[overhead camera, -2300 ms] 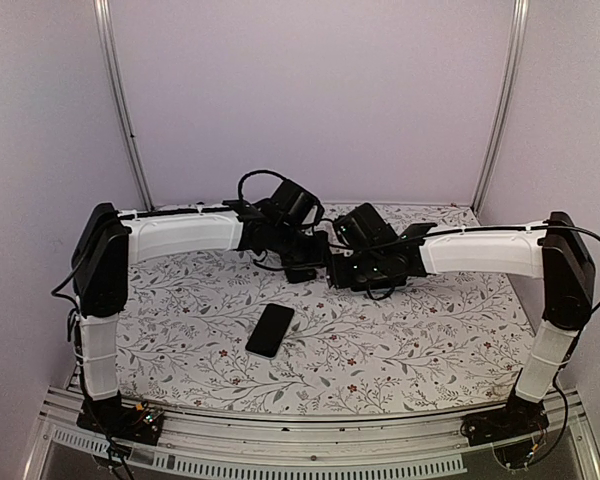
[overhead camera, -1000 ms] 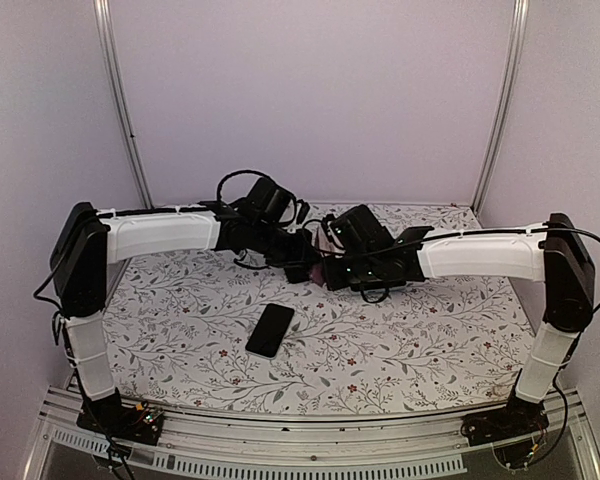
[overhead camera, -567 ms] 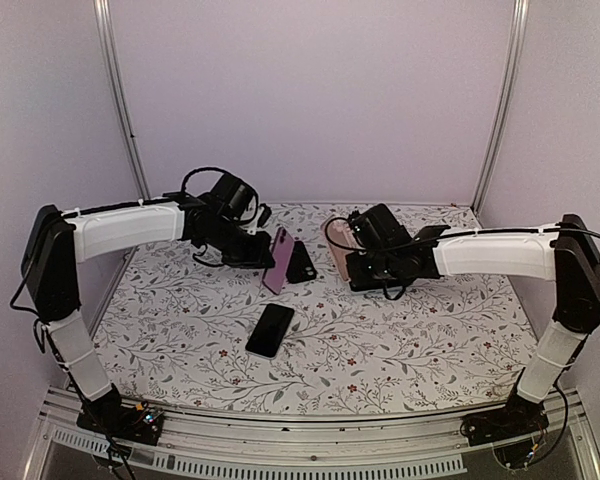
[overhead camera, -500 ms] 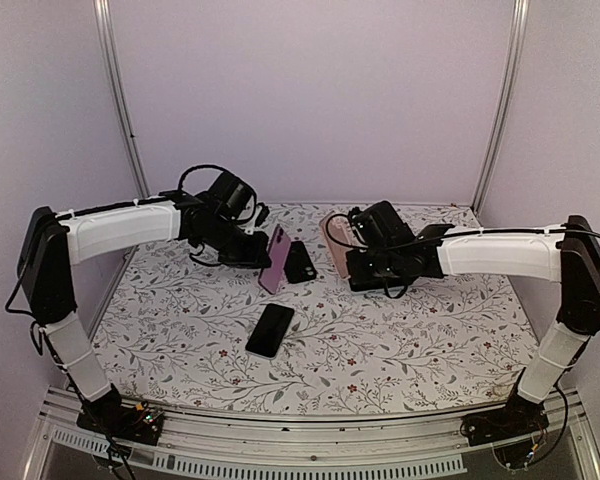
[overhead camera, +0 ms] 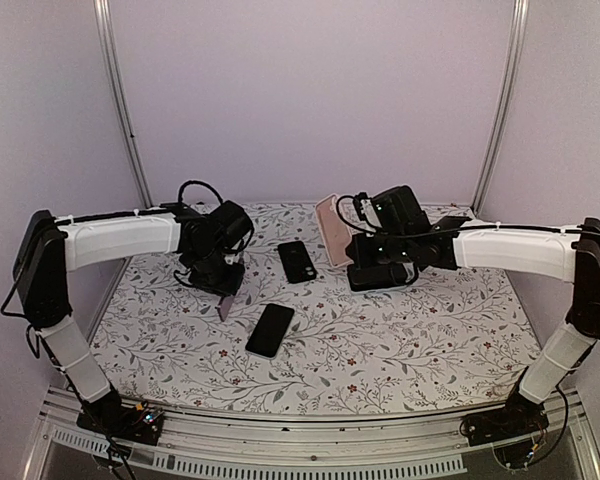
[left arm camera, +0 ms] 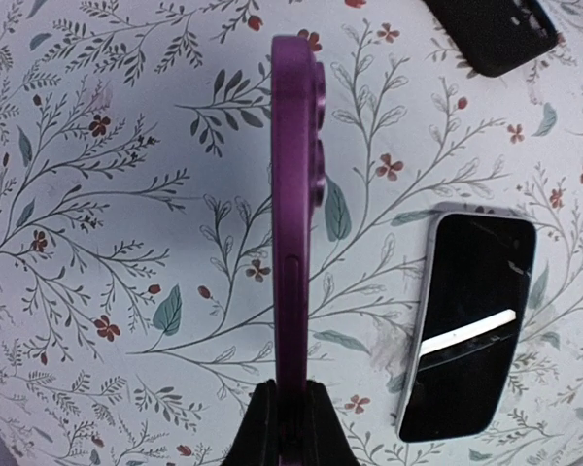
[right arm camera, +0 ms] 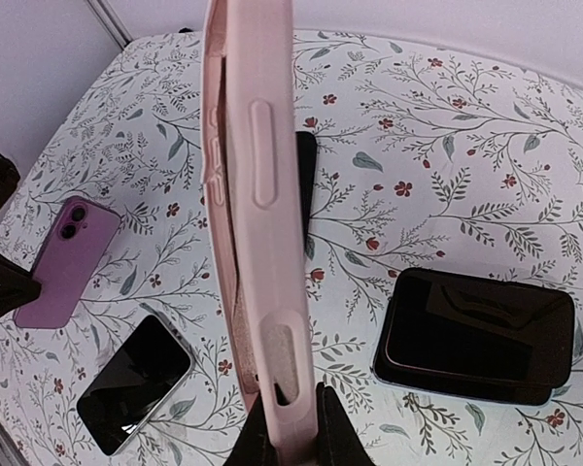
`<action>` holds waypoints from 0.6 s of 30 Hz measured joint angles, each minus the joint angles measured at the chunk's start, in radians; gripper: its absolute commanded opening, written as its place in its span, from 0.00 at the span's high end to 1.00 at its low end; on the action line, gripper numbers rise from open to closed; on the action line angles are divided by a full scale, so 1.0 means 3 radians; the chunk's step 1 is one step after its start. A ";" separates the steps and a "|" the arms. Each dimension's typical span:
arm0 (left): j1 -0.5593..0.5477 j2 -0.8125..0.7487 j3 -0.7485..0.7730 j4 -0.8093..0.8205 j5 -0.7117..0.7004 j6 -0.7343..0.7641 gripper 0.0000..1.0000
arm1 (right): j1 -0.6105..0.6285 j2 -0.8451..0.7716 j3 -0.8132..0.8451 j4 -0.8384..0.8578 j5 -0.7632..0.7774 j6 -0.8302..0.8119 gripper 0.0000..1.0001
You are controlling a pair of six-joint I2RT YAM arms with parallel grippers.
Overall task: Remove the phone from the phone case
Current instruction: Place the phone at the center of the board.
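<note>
My left gripper (left arm camera: 291, 419) is shut on a purple phone (left arm camera: 293, 194), held edge-on just above the table, camera bumps facing right. In the top view this gripper (overhead camera: 223, 292) is at the left middle with the phone (overhead camera: 224, 307) pointing down. My right gripper (right arm camera: 290, 427) is shut on an empty pink phone case (right arm camera: 253, 194), held upright. In the top view the case (overhead camera: 329, 228) is raised at the back centre, well apart from the phone. The purple phone also shows in the right wrist view (right arm camera: 68, 257).
A black phone with a pale rim (overhead camera: 270, 330) lies face up at the table's centre and shows in both wrist views (left arm camera: 466, 335) (right arm camera: 136, 383). A black case (overhead camera: 298, 262) lies behind it. Another dark phone (right arm camera: 476, 335) lies below my right gripper.
The grippers, close together at the back centre, have pulled apart. The left carried the purple phone left and down. The right drew the pink case up and right.
</note>
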 measured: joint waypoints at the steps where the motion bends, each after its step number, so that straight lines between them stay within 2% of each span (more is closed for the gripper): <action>1: -0.0029 0.0000 -0.0001 -0.0070 -0.0060 -0.0014 1.00 | -0.0019 -0.0005 -0.0004 0.0017 -0.0053 0.0011 1.00; 9: -0.0345 0.0209 0.0084 -0.0406 -0.0351 -0.0153 0.94 | -0.0113 -0.0020 -0.0072 0.0142 -0.0350 0.0060 1.00; 18: -0.0463 0.0498 0.0215 -0.0546 -0.0347 -0.0217 0.71 | -0.0168 -0.0027 -0.0136 0.0211 -0.0577 0.0102 1.00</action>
